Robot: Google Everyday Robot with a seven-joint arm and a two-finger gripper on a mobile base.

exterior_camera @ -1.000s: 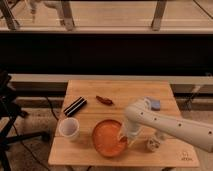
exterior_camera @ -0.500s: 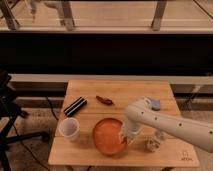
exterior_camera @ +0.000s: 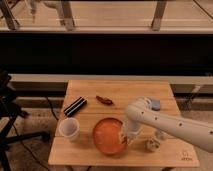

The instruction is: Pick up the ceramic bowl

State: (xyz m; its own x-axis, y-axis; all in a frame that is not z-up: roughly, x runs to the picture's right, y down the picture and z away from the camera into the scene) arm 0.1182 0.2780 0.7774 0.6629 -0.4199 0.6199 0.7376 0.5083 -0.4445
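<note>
The gripper (exterior_camera: 125, 136) has its fingers together, maybe pinching the rim of the ceramic bowl (exterior_camera: 106, 135). The bowl sits on the table (exterior_camera: 120, 92) right under it.

**A robot test area**

You're looking at a lab-style setup. A lone wooden table (exterior_camera: 165, 155) stands below a far railing (exterior_camera: 67, 15), and a black office chair stands by a cable (exterior_camera: 50, 107) at left. The gripper (exterior_camera: 125, 136) sits closed at the right rim of the ceramic bowl (exterior_camera: 106, 136).
</note>
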